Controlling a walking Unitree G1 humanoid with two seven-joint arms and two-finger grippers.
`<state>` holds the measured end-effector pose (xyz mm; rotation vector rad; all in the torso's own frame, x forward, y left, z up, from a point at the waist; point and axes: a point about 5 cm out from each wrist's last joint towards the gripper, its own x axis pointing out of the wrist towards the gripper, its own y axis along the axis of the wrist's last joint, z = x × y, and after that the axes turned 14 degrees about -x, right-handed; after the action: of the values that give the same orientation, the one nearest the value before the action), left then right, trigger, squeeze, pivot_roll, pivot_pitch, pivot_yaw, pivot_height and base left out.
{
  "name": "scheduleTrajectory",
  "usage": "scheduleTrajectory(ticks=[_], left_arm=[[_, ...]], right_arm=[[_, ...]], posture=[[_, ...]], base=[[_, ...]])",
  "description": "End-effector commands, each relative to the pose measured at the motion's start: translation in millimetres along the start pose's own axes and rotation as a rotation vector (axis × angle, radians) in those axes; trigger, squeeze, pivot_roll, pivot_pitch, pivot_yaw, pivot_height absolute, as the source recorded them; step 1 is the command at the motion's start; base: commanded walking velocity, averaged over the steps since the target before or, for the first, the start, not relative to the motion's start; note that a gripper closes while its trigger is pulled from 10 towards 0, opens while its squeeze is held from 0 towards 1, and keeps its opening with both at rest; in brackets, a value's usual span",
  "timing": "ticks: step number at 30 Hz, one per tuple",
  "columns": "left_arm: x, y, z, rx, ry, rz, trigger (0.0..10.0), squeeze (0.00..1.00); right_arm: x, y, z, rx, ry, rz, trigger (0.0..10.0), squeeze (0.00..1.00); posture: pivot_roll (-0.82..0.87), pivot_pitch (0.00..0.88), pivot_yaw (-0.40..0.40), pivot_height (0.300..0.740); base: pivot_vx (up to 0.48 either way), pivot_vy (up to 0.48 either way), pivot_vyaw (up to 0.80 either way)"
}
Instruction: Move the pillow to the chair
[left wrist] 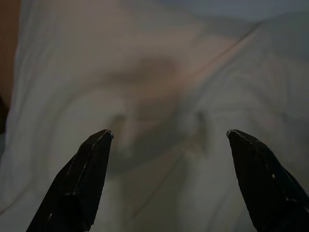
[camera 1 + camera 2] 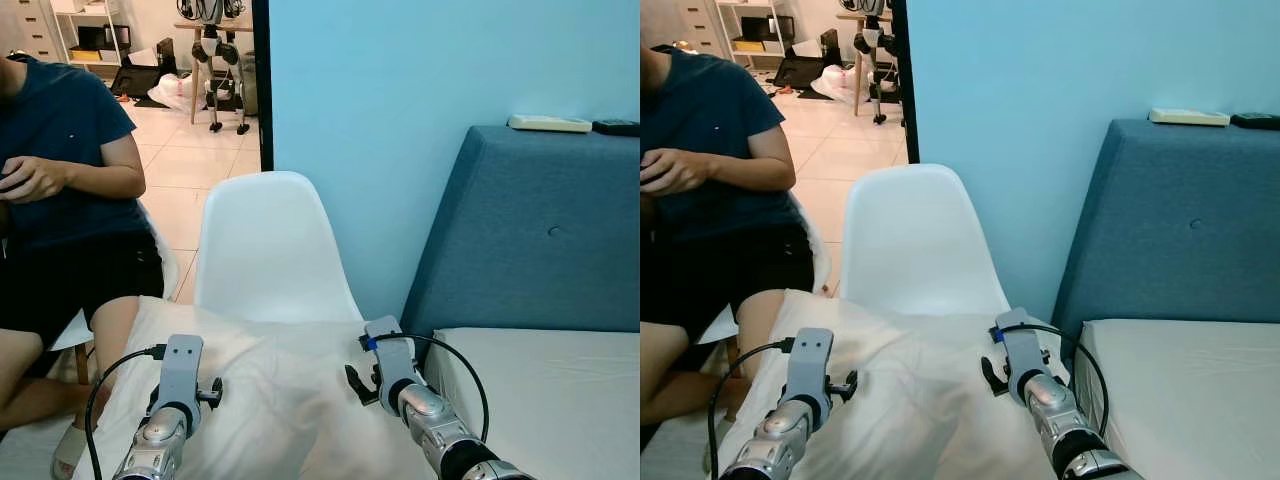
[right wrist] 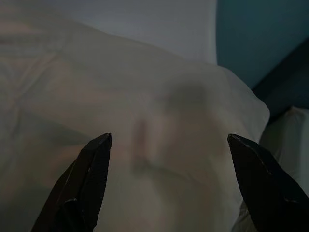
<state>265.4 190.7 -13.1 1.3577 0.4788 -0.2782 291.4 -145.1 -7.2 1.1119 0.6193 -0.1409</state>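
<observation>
One blue upholstered headboard (image 2: 540, 240) stands at the right against the light blue wall (image 2: 400, 100), a white mattress (image 2: 550, 400) below it. The white pillow (image 2: 280, 390) lies across the white chair (image 2: 268, 250), covering its seat. A seated person (image 2: 70, 200) is just beside the chair on the left. Left gripper (image 1: 169, 140) and right gripper (image 3: 169, 140) hover over the pillow, fingers spread apart, gripping nothing.

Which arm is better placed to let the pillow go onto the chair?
Neither clearly. The left gripper and right gripper sit level on opposite sides of the pillow, fingers spread. The pillow seems already on the white chair. The right sits nearer the bed.
</observation>
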Motion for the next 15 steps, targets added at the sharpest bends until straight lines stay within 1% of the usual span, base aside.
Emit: scheduleTrajectory(ticks=[1, 5, 10, 15], left_arm=[[-0.5, -1.8, 3.0, -0.013, -0.013, 0.01, 10.0, 0.0], [0.1, -3.4, 0.3, -0.007, 0.014, 0.004, 10.0, 0.0], [0.7, -1.3, 3.9, -0.034, -0.01, 0.014, 10.0, 0.0], [0.7, -0.5, 4.7, -0.04, -0.015, 0.018, 10.0, 0.0]], right_arm=[[-2.2, -7.3, 1.6, 0.021, -0.023, -0.022, 10.0, 0.0], [-2.7, -8.8, 3.2, 0.035, -0.037, -0.029, 10.0, 0.0], [-2.6, -9.0, 1.8, 0.081, -0.026, -0.024, 10.0, 0.0], [-2.6, -7.7, 4.5, 0.082, -0.041, -0.016, 10.0, 0.0]], posture=[[0.02, 0.035, -0.057, 0.74], [0.01, 0.029, -0.056, 0.74], [0.01, 0.024, -0.055, 0.74], [0.01, 0.02, -0.06, 0.74]], base=[[0.0, 0.0, 0.0], [0.0, 0.0, 0.0], [0.0, 0.0, -0.8], [0.0, 0.0, -0.8]])
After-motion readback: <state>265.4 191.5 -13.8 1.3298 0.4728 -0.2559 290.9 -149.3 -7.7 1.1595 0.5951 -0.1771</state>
